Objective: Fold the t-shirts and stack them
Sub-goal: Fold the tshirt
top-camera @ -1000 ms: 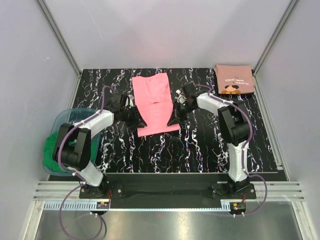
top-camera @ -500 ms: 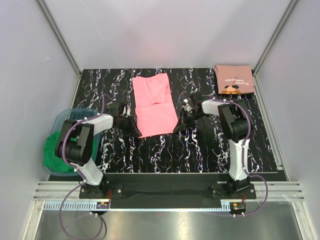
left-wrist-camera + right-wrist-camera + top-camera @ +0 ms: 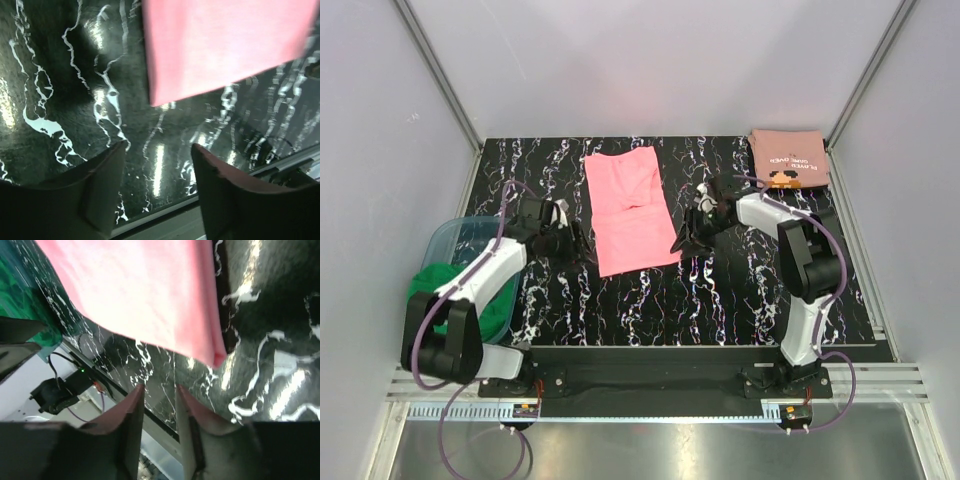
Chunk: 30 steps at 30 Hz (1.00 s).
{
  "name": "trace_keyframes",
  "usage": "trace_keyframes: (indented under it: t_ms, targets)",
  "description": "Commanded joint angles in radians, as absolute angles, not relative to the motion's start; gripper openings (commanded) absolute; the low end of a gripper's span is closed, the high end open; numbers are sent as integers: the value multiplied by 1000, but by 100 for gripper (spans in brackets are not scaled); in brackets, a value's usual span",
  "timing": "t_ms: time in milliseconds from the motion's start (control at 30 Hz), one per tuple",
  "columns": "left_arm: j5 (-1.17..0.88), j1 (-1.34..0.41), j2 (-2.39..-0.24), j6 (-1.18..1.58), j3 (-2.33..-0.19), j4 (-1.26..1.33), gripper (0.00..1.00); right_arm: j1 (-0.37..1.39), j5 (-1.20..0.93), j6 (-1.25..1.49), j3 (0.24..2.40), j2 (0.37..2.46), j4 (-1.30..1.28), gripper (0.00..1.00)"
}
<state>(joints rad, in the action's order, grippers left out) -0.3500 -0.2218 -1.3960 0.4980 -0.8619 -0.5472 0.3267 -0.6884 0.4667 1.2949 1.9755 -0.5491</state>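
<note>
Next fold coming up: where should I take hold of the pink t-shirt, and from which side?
I'd take the pink t-shirt at its two near corners, left gripper from the left, right gripper from the right. It lies flat as a long strip, and both corners sit free on the table just beside the open grippers.

Your count, by kind:

- T-shirts: two. One bright pink t-shirt (image 3: 632, 208) lies mid-worktop towards the far edge. One salmon t-shirt (image 3: 788, 160) with white lettering lies in the far right corner.
- Worktop (image 3: 740, 295): one, black with white veining.
- Blue tub (image 3: 455, 232): one, at the left edge.
- Green cloth (image 3: 435, 290): one, in the tub.
- Arms: two, the left arm (image 3: 485, 270) and the right arm (image 3: 808, 250).
- End effectors: two, the left end effector (image 3: 575, 243) and the right end effector (image 3: 682, 243).
- Fingers (image 3: 105, 185): two on each, four in all.
</note>
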Motion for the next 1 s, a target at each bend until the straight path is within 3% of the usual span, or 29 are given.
trace_keyframes:
  t_ms: [0, 100, 133, 200, 300, 667, 967]
  targets:
    - [-389, -218, -1324, 530, -862, -554, 64, 321, -608, 454, 1273, 1878, -595, 50]
    - [-426, -219, -1325, 613, -812, -478, 63, 321, -558, 468, 1249, 1874, -578, 60]
    - [-429, -219, -1327, 636, -796, -453, 55, 319, -542, 472, 1246, 1881, -568, 63]
    - [-417, -219, -1328, 707, -744, -373, 49, 319, -528, 480, 1243, 1899, -549, 64]
    - [-411, -218, -1386, 773, -704, -296, 49, 311, -508, 472, 1246, 1936, -526, 64]
    - [-341, -219, -1431, 848, -692, -287, 55, 285, -563, 558, 1192, 2023, -402, 52]
    - [-324, -219, -1427, 877, -670, -313, 65, 282, -563, 545, 1170, 2046, -376, 44]
